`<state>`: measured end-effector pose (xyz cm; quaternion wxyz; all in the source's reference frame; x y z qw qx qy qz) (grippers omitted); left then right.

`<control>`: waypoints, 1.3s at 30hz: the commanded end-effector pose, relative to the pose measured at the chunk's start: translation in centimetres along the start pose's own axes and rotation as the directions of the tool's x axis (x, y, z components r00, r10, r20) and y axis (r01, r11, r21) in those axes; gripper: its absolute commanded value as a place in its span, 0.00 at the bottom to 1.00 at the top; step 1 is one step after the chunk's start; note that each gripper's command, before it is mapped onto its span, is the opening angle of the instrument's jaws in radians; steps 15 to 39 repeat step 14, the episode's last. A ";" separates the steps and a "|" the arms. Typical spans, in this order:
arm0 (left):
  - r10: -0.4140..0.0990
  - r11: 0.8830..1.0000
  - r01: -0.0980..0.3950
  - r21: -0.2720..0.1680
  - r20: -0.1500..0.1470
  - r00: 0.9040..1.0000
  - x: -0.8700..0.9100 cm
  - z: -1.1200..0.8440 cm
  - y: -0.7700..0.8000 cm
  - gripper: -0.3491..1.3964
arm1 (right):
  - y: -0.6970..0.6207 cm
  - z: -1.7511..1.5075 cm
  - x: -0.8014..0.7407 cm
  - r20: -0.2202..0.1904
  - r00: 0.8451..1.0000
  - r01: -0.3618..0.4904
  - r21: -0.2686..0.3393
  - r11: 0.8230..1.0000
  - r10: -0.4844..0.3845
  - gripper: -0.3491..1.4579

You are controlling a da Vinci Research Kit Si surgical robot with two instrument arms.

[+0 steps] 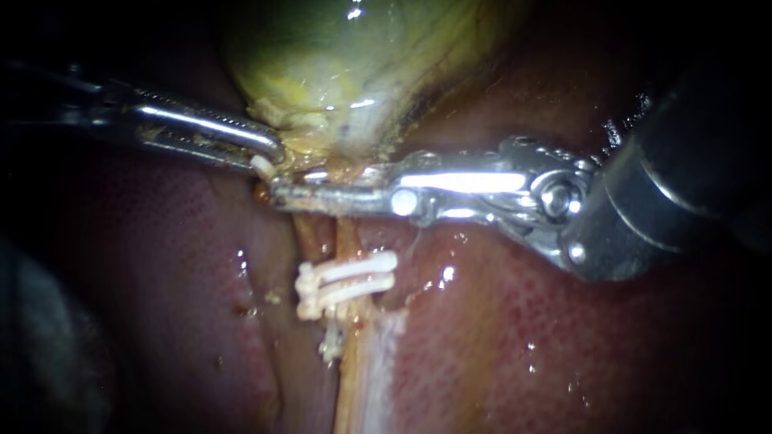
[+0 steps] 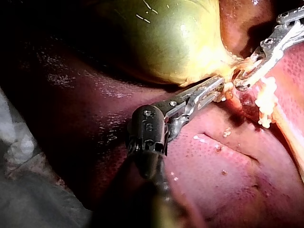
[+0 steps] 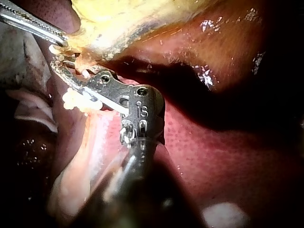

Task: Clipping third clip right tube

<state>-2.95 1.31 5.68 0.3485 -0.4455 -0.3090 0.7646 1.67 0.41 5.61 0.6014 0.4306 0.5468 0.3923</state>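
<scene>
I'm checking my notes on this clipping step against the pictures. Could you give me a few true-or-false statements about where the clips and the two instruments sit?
1. Two white clips sit side by side on a tube. True.
2. The right instrument crosses the tube between those clips and the gallbladder. True.
3. The left instrument has its tip down beside the clips. False: its tip is at the gallbladder's narrow end, on the other side of the right instrument from the clips.
4. The clips lie on the gallbladder's side of the right instrument. False: they lie on the side away from the gallbladder.
</scene>
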 end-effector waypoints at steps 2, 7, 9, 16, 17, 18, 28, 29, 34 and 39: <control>0.000 1.000 0.000 0.000 0.000 1.000 0.00 0.00 0.00 0.00 | 0.00 0.00 -0.01 0.007 1.000 -0.001 0.008 1.000 0.001 0.00; 0.000 1.000 0.000 0.000 0.000 1.000 0.00 0.00 0.00 0.00 | 0.00 0.01 -0.02 0.008 1.000 -0.006 0.008 1.000 0.006 0.00; 0.000 1.000 0.000 0.000 0.000 1.000 0.00 0.00 -0.01 0.00 | 0.00 0.01 -0.03 0.008 1.000 -0.005 0.008 1.000 0.005 0.00; 0.001 1.000 -0.001 0.000 0.000 1.000 0.00 0.00 -0.02 0.00 | 0.01 0.01 -0.04 0.008 1.000 -0.010 0.008 1.000 0.010 0.00; 0.001 1.000 -0.001 0.000 0.000 1.000 0.00 0.00 -0.02 0.00 | 0.01 0.01 -0.04 0.008 1.000 -0.010 0.008 1.000 0.010 0.00; 0.001 1.000 -0.001 0.000 0.000 1.000 0.00 0.00 -0.02 0.00 | 0.01 0.01 -0.04 0.008 1.000 -0.010 0.008 1.000 0.010 0.00; 0.001 1.000 -0.001 0.000 0.000 1.000 0.00 0.00 -0.02 0.00 | 0.01 0.01 -0.04 0.008 1.000 -0.010 0.008 1.000 0.010 0.00; 0.001 1.000 -0.001 0.000 0.000 1.000 0.00 0.00 -0.02 0.00 | 0.01 0.01 -0.04 0.008 1.000 -0.010 0.008 1.000 0.010 0.00; 0.001 1.000 -0.001 0.000 0.000 1.000 0.00 0.00 -0.02 0.00 | 0.01 0.01 -0.04 0.008 1.000 -0.010 0.008 1.000 0.010 0.00; 0.001 1.000 -0.001 0.000 0.000 1.000 0.00 0.00 -0.02 0.00 | 0.01 0.01 -0.04 0.008 1.000 -0.010 0.008 1.000 0.010 0.00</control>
